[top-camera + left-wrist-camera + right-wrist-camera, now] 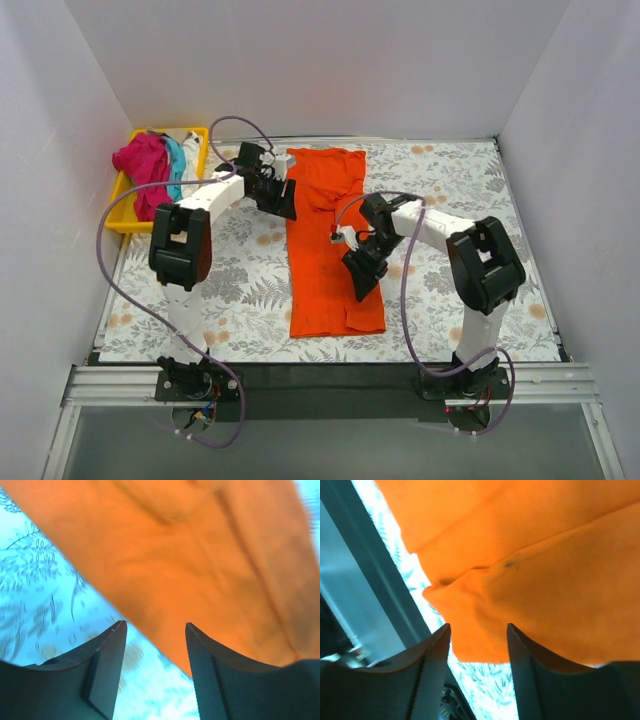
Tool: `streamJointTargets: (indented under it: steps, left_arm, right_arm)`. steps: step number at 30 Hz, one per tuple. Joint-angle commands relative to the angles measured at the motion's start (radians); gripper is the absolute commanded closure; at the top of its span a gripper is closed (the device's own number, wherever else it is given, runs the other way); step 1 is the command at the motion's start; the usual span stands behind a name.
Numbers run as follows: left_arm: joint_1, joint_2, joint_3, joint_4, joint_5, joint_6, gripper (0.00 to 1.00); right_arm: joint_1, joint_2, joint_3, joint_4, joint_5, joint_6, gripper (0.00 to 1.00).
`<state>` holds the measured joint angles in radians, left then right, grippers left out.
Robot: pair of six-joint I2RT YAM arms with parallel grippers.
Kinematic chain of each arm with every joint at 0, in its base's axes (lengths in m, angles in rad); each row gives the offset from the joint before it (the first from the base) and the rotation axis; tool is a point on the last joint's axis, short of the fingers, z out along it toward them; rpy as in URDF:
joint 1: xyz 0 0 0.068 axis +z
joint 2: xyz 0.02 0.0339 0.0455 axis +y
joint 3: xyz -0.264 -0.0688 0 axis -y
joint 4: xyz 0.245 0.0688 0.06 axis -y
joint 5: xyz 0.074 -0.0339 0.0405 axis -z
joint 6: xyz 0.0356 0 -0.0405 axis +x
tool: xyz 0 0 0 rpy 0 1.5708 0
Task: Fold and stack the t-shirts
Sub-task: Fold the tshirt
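The orange shirt (325, 240) lies on the desk (240, 290) folded into a long strip. My left pincer (156, 629) hovers at the strip's far left edge, jaws parted and holding nothing. My right pincer (479, 629) hangs over its near right edge, likewise parted and empty. A magenta shirt (143, 172) and a teal shirt (177, 160) sit crumpled in the yellow tray (128, 222).
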<state>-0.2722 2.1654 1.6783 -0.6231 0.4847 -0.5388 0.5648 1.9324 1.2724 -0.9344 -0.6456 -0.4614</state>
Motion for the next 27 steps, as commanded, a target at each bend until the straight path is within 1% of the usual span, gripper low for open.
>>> streamJointTargets:
  steps: [1, 3, 5, 6, 7, 8, 9, 10, 11, 12, 13, 14, 15, 16, 17, 19, 20, 21, 22, 23, 24, 25, 26, 27]
  left_arm:
    - [0.01, -0.26, -0.089, 0.124, 0.141, 0.003, 0.52]
    - [0.01, -0.315, -0.112, 0.134, 0.19, 0.013, 0.51]
    - [0.011, -0.415, -0.187, 0.131, 0.221, 0.039, 0.51]
    - [0.01, -0.458, -0.23, 0.131, 0.244, 0.058, 0.51]
    - [0.008, -0.563, -0.346, 0.131, 0.296, 0.129, 0.51]
    - [-0.002, -0.623, -0.406, 0.135, 0.302, 0.172, 0.51]
    - [-0.015, -0.689, -0.469, 0.137, 0.298, 0.219, 0.51]
    - [-0.019, -0.822, -0.542, 0.135, 0.298, 0.285, 0.52]
    - [-0.033, -0.89, -0.668, 0.125, 0.287, 0.406, 0.53]
    - [-0.036, -0.958, -0.737, 0.115, 0.282, 0.478, 0.53]
    - [-0.038, -1.071, -0.793, 0.106, 0.275, 0.529, 0.53]
    - [-0.053, -1.12, -0.837, 0.05, 0.272, 0.637, 0.54]
    - [-0.065, -1.168, -0.911, 0.015, 0.278, 0.676, 0.54]
    - [-0.079, -1.243, -0.94, -0.018, 0.281, 0.706, 0.54]
    - [-0.125, -1.28, -0.974, -0.064, 0.285, 0.735, 0.54]
    - [-0.182, -1.37, -1.063, -0.067, 0.278, 0.754, 0.54]
    - [-0.244, -1.391, -1.089, -0.06, 0.267, 0.752, 0.54]
    - [-0.28, -1.411, -1.135, -0.046, 0.25, 0.723, 0.54]
    - [-0.315, -1.411, -1.15, -0.024, 0.229, 0.699, 0.54]
    - [-0.397, -1.402, -1.163, 0.012, 0.203, 0.674, 0.56]
    - [-0.439, -1.386, -1.174, 0.034, 0.139, 0.648, 0.57]
    - [-0.479, -1.345, -1.187, 0.054, 0.108, 0.601, 0.58]
    - [-0.557, -1.32, -1.192, 0.1, 0.069, 0.57, 0.6]
    - [-0.591, -1.294, -1.197, 0.13, 0.004, 0.547, 0.61]
  right_arm:
    - [-0.002, -0.204, 0.021, 0.045, -0.008, -0.009, 0.51]
    - [-0.002, -0.269, 0.019, 0.043, 0.02, -0.052, 0.5]
    - [0.0, -0.364, -0.025, 0.049, 0.079, -0.114, 0.5]
    - [0.0, -0.431, -0.048, 0.06, 0.108, -0.172, 0.5]
    - [0.003, -0.464, -0.082, 0.089, 0.176, -0.199, 0.51]
    - [0.004, -0.499, -0.158, 0.104, 0.21, -0.23, 0.52]
    - [0.007, -0.571, -0.212, 0.126, 0.274, -0.293, 0.52]
    - [0.01, -0.611, -0.258, 0.179, 0.303, -0.319, 0.53]
    - [0.027, -0.653, -0.302, 0.202, 0.326, -0.345, 0.53]
    - [0.039, -0.693, -0.389, 0.23, 0.349, -0.361, 0.53]
    - [0.05, -0.767, -0.421, 0.249, 0.366, -0.385, 0.53]
    - [0.082, -0.801, -0.451, 0.272, 0.368, -0.391, 0.53]
    - [0.102, -0.86, -0.499, 0.285, 0.373, -0.396, 0.53]
    - [0.124, -0.886, -0.528, 0.301, 0.386, -0.398, 0.53]
    - [0.171, -0.909, -0.554, 0.343, 0.399, -0.402, 0.53]
    - [0.216, -0.946, -0.634, 0.38, 0.429, -0.414, 0.53]
    - [0.262, -0.948, -0.656, 0.413, 0.438, -0.424, 0.53]
    - [0.285, -0.945, -0.688, 0.427, 0.446, -0.427, 0.53]
    - [0.299, -0.938, -0.696, 0.433, 0.439, -0.43, 0.53]
    - [0.313, -0.934, -0.7, 0.439, 0.429, -0.433, 0.53]
    - [0.322, -0.928, -0.703, 0.447, 0.423, -0.436, 0.53]
    - [0.329, -0.922, -0.705, 0.444, 0.422, -0.436, 0.53]
    - [0.351, -0.918, -0.711, 0.445, 0.422, -0.439, 0.54]
    - [0.365, -0.912, -0.714, 0.445, 0.422, -0.447, 0.54]
